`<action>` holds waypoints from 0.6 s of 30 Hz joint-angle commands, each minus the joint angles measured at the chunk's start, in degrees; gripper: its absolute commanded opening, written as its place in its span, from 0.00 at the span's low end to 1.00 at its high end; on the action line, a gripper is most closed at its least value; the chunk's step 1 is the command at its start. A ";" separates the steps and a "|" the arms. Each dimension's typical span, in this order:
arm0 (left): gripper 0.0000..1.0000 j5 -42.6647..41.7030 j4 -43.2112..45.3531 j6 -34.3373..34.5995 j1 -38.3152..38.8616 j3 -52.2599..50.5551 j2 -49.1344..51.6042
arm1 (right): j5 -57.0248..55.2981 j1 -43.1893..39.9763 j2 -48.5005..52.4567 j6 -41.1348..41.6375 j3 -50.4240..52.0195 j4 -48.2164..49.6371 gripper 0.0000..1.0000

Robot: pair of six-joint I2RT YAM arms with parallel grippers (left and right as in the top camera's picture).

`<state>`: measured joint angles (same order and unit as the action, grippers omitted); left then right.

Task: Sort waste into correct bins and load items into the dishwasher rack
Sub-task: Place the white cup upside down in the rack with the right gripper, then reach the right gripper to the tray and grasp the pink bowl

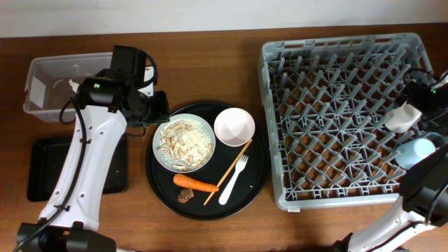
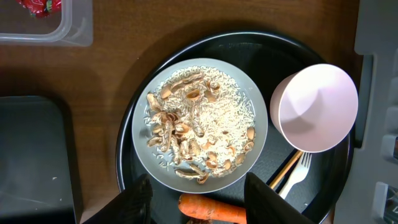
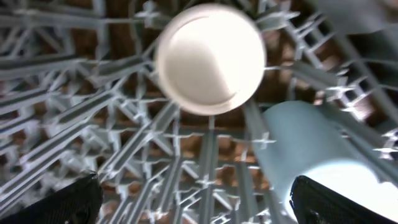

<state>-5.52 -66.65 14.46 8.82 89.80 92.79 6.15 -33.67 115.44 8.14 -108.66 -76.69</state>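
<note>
The round plate (image 1: 183,143) of beige food scraps (image 2: 193,124) sits on a round black tray with the pink bowl (image 1: 234,127), carrot (image 1: 196,184), brown lump (image 1: 185,196), white fork (image 1: 233,180) and chopstick (image 1: 227,171). My left gripper (image 1: 159,106) is open and empty above the plate's near edge and the carrot (image 2: 211,210), as the left wrist view (image 2: 199,182) shows. The red wrapper (image 2: 40,6) lies in the clear tub (image 1: 49,77). My right gripper (image 3: 199,199) is open and empty over the grey rack (image 1: 336,112), just short of the small white cup (image 3: 208,59) and the blue cup (image 3: 317,155).
The shallow black tray (image 1: 42,168) lies front left, below the clear tub. The large round black tray (image 1: 155,183) lies between it and the rack. The white cup (image 1: 400,117) and blue cup (image 1: 420,150) stand at the rack's right side.
</note>
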 commanded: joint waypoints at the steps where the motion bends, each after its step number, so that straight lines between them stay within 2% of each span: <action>1: 0.51 0.44 -0.52 -0.87 0.02 0.24 0.17 | 9.31 0.87 -5.35 -3.85 -1.29 -1.25 0.99; 6: 0.51 1.11 -1.73 -0.87 0.02 0.24 0.17 | 16.81 9.40 -13.00 -10.08 -1.29 -4.00 0.99; 10: 0.51 3.06 -3.54 -0.81 -0.42 0.24 0.17 | 16.52 23.41 -15.23 -14.10 -1.29 -4.52 0.97; 13: 0.51 3.50 -5.07 -0.39 -1.84 0.24 0.17 | 11.43 35.15 -13.88 -15.67 -1.29 -2.69 0.94; 18: 0.52 3.45 -5.92 -0.42 -3.45 0.24 0.17 | 2.91 49.00 -9.68 -15.65 -1.29 1.38 0.87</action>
<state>-2.92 -72.25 14.33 6.39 89.80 92.79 15.57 9.19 102.80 -6.28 -109.40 -76.71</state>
